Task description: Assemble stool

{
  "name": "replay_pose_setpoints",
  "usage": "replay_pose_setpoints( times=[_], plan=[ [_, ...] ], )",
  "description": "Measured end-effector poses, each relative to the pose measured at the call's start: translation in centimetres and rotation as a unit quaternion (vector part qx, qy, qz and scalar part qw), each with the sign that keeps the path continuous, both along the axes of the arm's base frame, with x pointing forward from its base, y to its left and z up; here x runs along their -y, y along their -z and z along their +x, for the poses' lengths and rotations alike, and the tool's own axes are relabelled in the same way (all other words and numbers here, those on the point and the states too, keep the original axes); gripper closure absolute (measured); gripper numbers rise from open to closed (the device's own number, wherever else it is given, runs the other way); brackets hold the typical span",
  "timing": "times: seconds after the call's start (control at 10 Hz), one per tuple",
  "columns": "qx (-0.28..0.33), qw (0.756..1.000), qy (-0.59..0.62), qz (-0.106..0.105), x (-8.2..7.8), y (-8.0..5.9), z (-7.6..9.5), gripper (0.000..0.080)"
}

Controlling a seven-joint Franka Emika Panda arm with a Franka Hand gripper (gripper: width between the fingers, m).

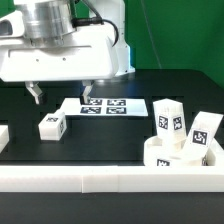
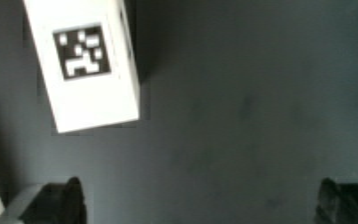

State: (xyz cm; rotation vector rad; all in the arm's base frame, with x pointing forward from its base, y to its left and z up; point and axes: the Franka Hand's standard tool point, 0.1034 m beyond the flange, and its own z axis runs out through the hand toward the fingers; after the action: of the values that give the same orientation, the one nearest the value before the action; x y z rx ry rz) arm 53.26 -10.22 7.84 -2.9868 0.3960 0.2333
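the fingers [image 1: 36, 96] are hanging wide apart in the upper left of the exterior view, and they are holding nothing. one loose leg [image 1: 51, 126] is lying on the dark surface [image 1: 110, 135], just under them in the picture. in the wrist view the loose leg [image 2: 87, 65] is showing its tag. it is lying off to one side, not between the fingers [image 2: 55, 202]. i think the fingers are spreading wide so they can fit around the leg's sides.

the round seat [image 1: 160, 158] is sitting in the lower right of the exterior view, near the white rail [image 1: 70, 180] along the front edge. the second leg [image 1: 168, 122] and the third leg [image 1: 203, 130] are there, one standing up tall and the other leaning over. they may be resting on the seat or just behind it; it is hard to tell. they are waiting close together, maybe so the stool can be built in that spot.

the marker board [image 1: 100, 104] is lying flat in the middle, near the fingers. bare surface is showing all around the loose leg, so the fingers are getting good room to come down. bare surface is also lying open between the loose leg and the seat. the rail is closing off the front edge.
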Motion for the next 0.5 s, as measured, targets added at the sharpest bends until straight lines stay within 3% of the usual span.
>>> replay_pose_setpoints(
  times=[0.1, 0.2, 0.3, 0.5],
  plan=[
    [-0.083, 0.996, 0.001, 0.007, 0.9, 0.6, -1.3, 0.0151],
    [-0.108, 0.994, -0.009, 0.013, 1.7, 1.4, -0.9, 0.0151],
    [-0.159, 0.987, -0.013, 0.033, 2.1, 1.9, -2.0, 0.0151],
    [-0.243, 0.968, -0.01, 0.063, 2.6, 2.1, -2.4, 0.0151]
  ],
)
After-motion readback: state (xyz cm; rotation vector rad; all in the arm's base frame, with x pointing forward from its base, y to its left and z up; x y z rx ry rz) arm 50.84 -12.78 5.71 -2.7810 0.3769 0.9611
